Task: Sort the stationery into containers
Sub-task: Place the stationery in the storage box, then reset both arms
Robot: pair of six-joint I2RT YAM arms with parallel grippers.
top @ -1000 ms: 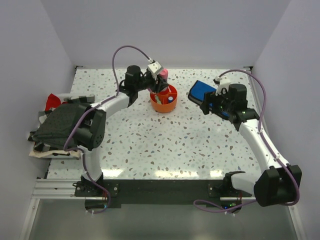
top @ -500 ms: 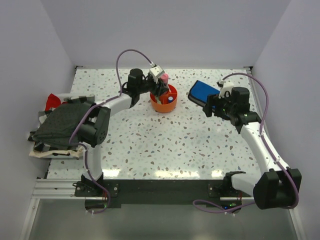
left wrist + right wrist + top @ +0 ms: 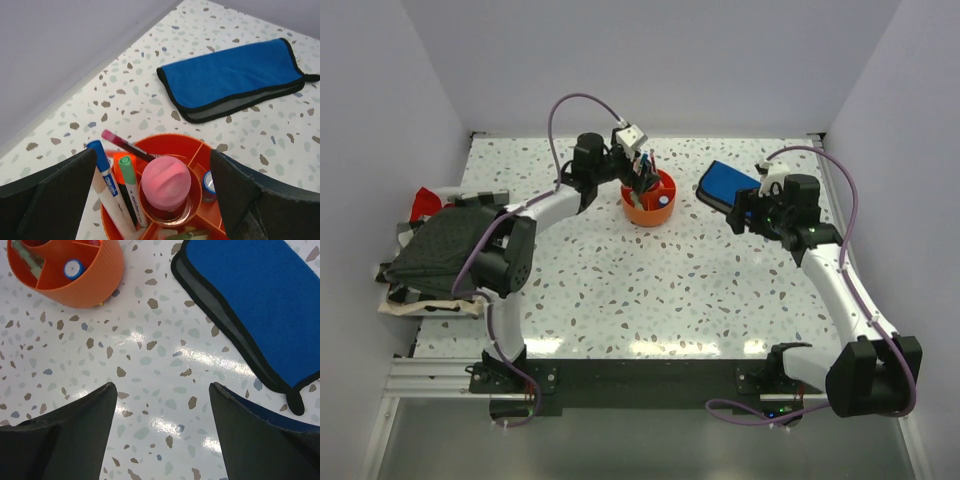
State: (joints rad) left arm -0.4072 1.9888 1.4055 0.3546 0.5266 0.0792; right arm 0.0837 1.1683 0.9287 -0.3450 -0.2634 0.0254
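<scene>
The orange caddy [image 3: 648,207] stands at the back middle of the table. In the left wrist view the caddy [image 3: 172,145] holds a pink-capped glue tube [image 3: 165,182] upright in its centre well. A blue-capped pen [image 3: 103,172], a green marker [image 3: 129,177], an orange marker and a pink pen lean in a ring compartment. A small blue-capped item [image 3: 208,183] sits in another. My left gripper [image 3: 152,150] is open right above the caddy, touching nothing; it also shows in the top view [image 3: 642,172]. My right gripper [image 3: 162,385] is open and empty over bare table right of the caddy [image 3: 75,282].
A folded blue cloth [image 3: 723,183] lies right of the caddy, beside my right gripper [image 3: 740,212]; it also shows in the right wrist view [image 3: 250,300]. A pile of dark and checked fabric [image 3: 435,250] lies at the table's left edge.
My left gripper came down over the caddy with the pink-capped glue tube and let it go in the centre well. The right arm shifted only slightly.
</scene>
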